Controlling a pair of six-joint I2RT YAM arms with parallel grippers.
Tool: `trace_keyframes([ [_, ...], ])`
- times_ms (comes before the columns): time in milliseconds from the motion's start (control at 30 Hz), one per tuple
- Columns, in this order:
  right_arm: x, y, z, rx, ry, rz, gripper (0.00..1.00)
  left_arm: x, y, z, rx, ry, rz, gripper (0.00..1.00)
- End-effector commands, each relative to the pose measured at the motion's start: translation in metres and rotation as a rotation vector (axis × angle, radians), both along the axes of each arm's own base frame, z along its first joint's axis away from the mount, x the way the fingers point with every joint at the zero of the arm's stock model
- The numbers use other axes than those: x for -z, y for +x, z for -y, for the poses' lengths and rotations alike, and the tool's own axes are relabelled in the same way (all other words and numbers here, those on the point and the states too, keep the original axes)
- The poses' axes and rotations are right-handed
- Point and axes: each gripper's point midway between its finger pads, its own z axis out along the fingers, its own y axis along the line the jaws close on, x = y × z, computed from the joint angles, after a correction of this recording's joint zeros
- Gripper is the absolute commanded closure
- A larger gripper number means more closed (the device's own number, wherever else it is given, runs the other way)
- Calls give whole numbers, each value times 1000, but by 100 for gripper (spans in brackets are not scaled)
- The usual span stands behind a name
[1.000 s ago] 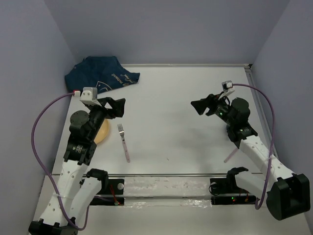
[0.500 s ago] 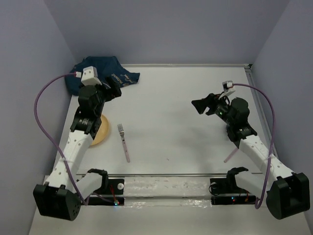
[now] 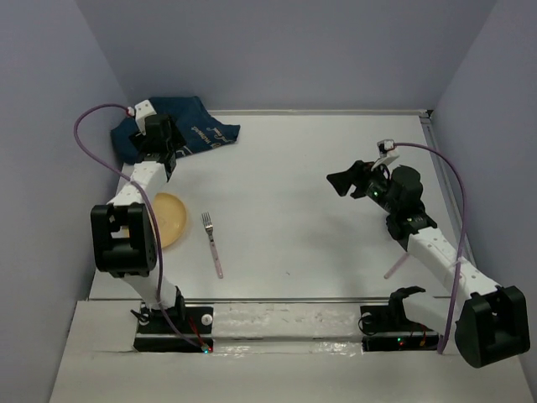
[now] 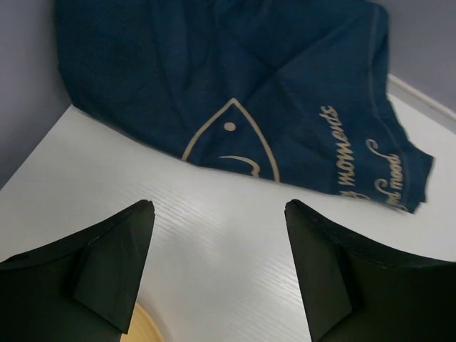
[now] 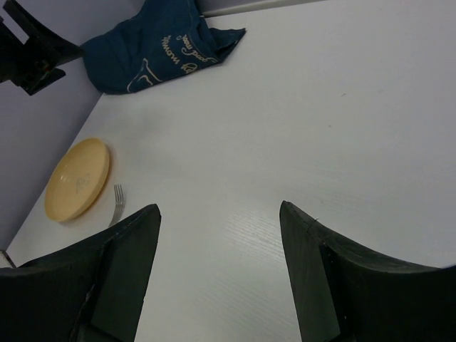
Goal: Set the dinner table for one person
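Overhead, lavender walls (image 3: 285,50) enclose the white dinner table (image 3: 294,168).

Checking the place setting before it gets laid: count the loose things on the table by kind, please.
Plate: 1
Fork: 1
Cloth: 1
Pink stick at the right, partly hidden, kind unclear: 1
Total: 4

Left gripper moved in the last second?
Yes. In the top view the left gripper swung from beside the fork and plate toward the far-left corner, ending at the blue cloth, jaws open.
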Motion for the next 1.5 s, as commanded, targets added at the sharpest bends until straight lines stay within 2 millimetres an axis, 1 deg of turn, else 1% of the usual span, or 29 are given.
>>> trace_keyframes([
  [0, -10, 1, -4, -21, 8, 37, 27, 6, 19, -57, -136, 13, -11, 15],
  [33, -10, 1, -5, -24, 8, 36, 27, 28, 23, -61, -130, -7, -55, 15],
  [100, -11, 0, -6, -31, 9, 37, 27, 40, 26, -74, -144, -23, -75, 15],
  [167, -11, 0, -7, -39, 11, 36, 27, 58, 33, -79, -139, -13, -116, 15],
  [200, -11, 0, -7, -40, 11, 36, 27, 63, 35, -81, -141, -12, -127, 15],
  [233, -11, 0, -8, -45, 12, 36, 27, 79, 37, -82, -139, -19, -163, 15],
  [267, -10, 0, -8, -48, 13, 33, 27, 78, 42, -84, -140, -25, -157, 14],
  [400, -9, -1, -10, -62, 14, 26, 27, 94, 56, -84, -127, -46, -174, 14],
  [433, -8, -1, -11, -65, 14, 24, 27, 97, 59, -84, -120, -57, -178, 14],
  [467, -8, -1, -11, -68, 14, 24, 27, 108, 62, -83, -117, -66, -195, 15],
  [500, -8, -1, -12, -72, 14, 23, 27, 105, 68, -82, -113, -76, -183, 15],
  [633, -6, -2, -16, -96, 18, 13, 28, 121, 82, -75, -88, -158, -181, 15],
  [667, -5, -1, -16, -96, 17, 10, 28, 124, 86, -75, -84, -167, -181, 17],
  [700, -5, -1, -16, -95, 16, 11, 28, 131, 86, -75, -85, -176, -192, 18],
  [833, -1, 2, -14, -82, 6, 5, 28, 136, 92, -73, -85, -198, -193, 23],
  [900, -1, 3, -13, -76, 4, 6, 28, 143, 91, -73, -87, -202, -204, 29],
  [933, -1, 3, -13, -76, 4, 6, 28, 146, 90, -74, -93, -201, -211, 35],
  [1000, -1, 3, -13, -76, 4, 6, 28, 151, 88, -75, -98, -200, -219, 42],
  [1067, 0, 3, -13, -76, 3, 2, 28, 156, 87, -75, -96, -197, -230, 45],
  [1133, 0, 3, -13, -76, 4, 1, 28, 159, 88, -72, -74, -200, -236, 61],
  [1167, -1, 3, -13, -76, 6, 1, 28, 160, 88, -71, -71, -204, -237, 72],
  [1200, -1, 3, -13, -76, 6, 3, 28, 158, 89, -70, -65, -204, -234, 77],
  [1267, -3, 2, -13, -76, 7, 7, 28, 154, 90, -68, -46, -204, -226, 88],
  [1300, -2, 2, -13, -76, 7, 6, 28, 151, 91, -66, -37, -201, -222, 98],
  [1333, -2, 2, -13, -77, 7, 6, 28, 147, 92, -63, -25, -196, -214, 100],
  [1367, -2, 2, -14, -80, 7, 4, 28, 137, 93, -56, -5, -188, -199, 100],
  [1400, -2, 2, -14, -80, 8, 3, 28, 128, 95, -55, 4, -185, -179, 100],
  [1433, -2, 3, -14, -82, 7, 3, 28, 123, 96, -45, 26, -184, -167, 100],
  [1467, -1, 3, -14, -83, 8, 0, 28, 105, 101, -35, 62, -188, -124, 100],
])
